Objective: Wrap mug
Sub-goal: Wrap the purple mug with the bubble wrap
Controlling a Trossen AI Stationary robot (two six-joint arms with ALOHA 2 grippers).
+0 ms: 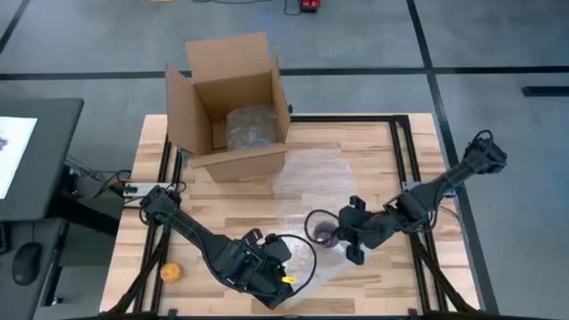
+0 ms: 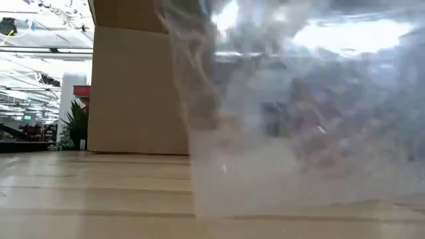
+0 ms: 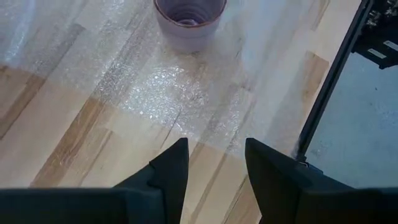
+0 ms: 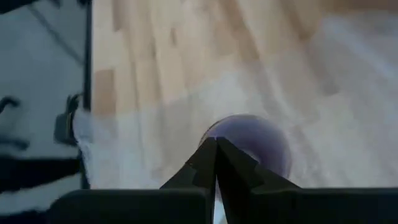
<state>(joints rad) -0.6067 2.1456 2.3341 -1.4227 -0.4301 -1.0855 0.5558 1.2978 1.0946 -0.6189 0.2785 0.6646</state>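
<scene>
A purple mug [image 1: 324,234] stands upright on a clear bubble wrap sheet [image 1: 311,182] spread over the middle of the wooden table. My right gripper [image 1: 343,236] is just right of the mug, shut, with a thin pale strip of wrap between its fingertips [image 4: 216,142]. The mug [image 4: 255,137] shows hazily just beyond them. My left gripper [image 1: 286,256] is left of the mug and nearer the front edge. It hangs open [image 3: 214,146] over the wrap's near edge [image 3: 186,124] and touches nothing. In the low view, raised wrap [image 2: 299,133] fills the right side. My right gripper pinches a thin bit of the bubble wrap [image 4: 215,198] between its two fingers, right beside the mug; which edge of the sheet, and whether one layer or several, I cannot tell. In the low view the wrap stands up from the table.
An open cardboard box [image 1: 231,98] with a bundle of wrap [image 1: 253,129] inside stands at the table's far side. A small orange ball [image 1: 172,272] lies at the front left. The black table frame [image 3: 323,93] runs along the edge near the mug.
</scene>
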